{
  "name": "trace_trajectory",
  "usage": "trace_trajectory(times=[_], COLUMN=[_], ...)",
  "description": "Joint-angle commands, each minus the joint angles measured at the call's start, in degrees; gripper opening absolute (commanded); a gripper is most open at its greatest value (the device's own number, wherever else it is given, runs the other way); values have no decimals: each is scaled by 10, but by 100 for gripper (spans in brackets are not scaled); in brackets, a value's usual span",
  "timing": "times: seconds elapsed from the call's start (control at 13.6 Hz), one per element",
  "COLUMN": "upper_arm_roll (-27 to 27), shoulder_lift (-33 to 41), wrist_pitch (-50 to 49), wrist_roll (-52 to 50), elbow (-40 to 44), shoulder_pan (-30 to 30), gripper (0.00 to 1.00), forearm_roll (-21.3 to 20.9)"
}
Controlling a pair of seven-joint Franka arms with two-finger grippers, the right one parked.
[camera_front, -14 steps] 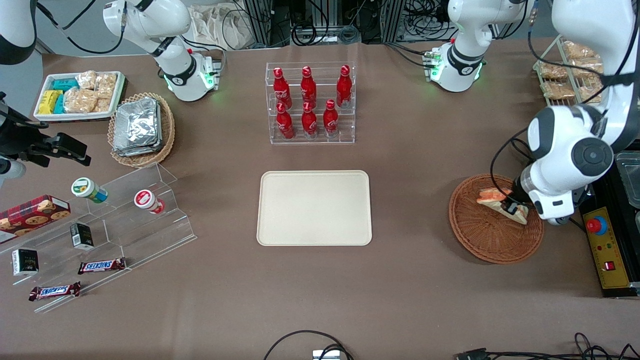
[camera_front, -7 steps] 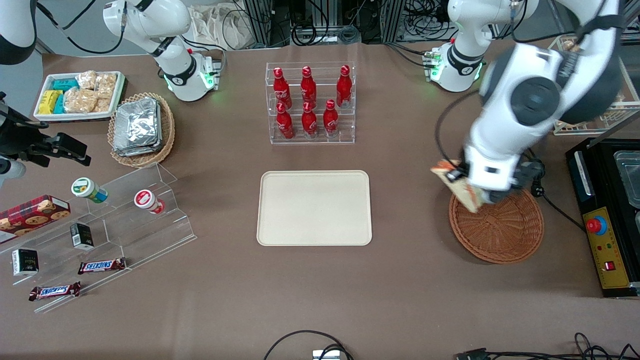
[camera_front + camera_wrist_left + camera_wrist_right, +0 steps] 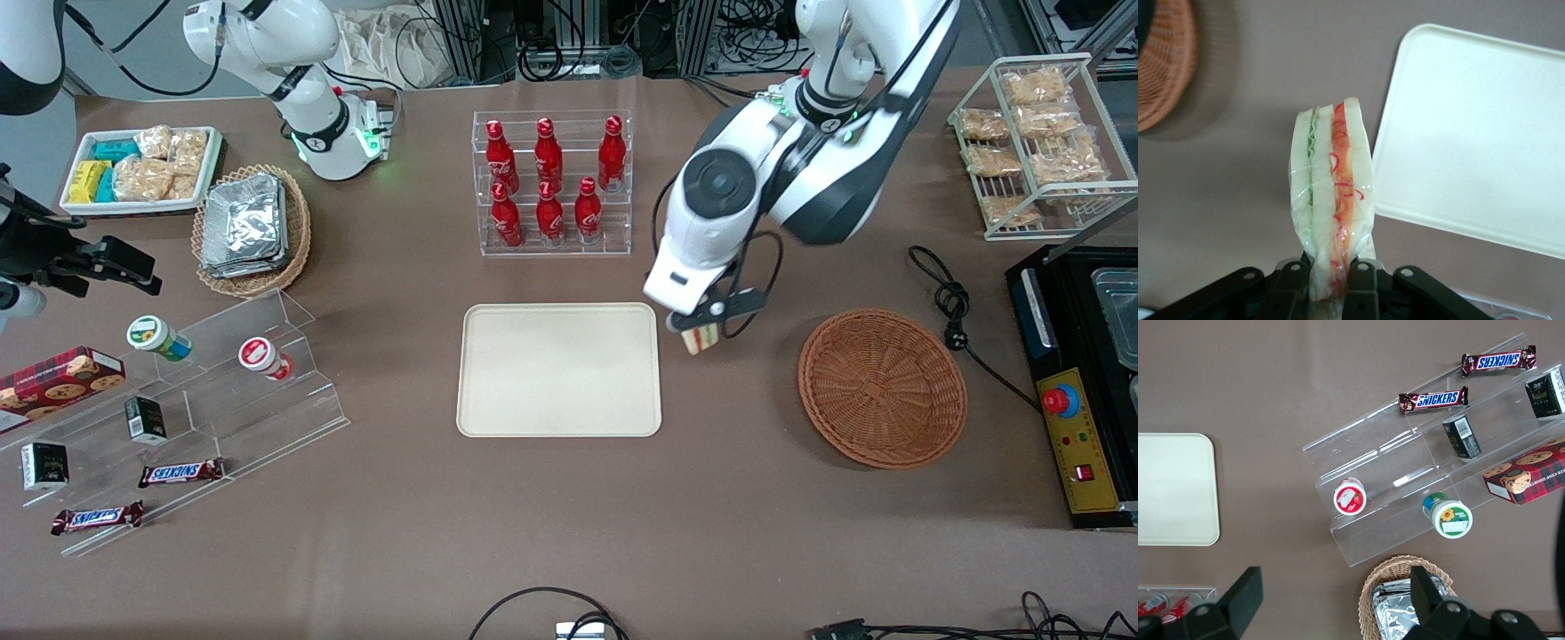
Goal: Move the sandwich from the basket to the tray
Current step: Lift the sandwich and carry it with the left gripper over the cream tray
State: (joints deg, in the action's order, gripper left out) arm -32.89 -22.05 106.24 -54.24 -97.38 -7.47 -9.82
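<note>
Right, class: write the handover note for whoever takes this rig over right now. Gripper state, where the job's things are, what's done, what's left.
Gripper: shut on the sandwich, held in the air above bare table between basket and tray, close beside the tray's edge.
Basket: nothing in it, toward the working arm's end.
Tray: mid-table, nothing on it.
Done: sandwich picked out of the basket.
Left: carry it over the tray, lower, release.

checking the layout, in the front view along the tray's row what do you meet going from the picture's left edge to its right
Clear stepped display stand → tray → sandwich, held off the table in the gripper just past the tray's edge → basket, nothing in it → control box with a red button.
</note>
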Motion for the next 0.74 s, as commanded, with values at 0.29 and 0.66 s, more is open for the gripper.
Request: trace_trajectory(times=[0.29,0.66], upper_arm_roll=[3,5], shoulder_lift=[-110,-155], wrist_pitch=[119,176], wrist_roll=[-95,-111], elbow=[10,11], shoulder_pan=[-66,-70], gripper=[0,8], forearm_roll=[-135,-223])
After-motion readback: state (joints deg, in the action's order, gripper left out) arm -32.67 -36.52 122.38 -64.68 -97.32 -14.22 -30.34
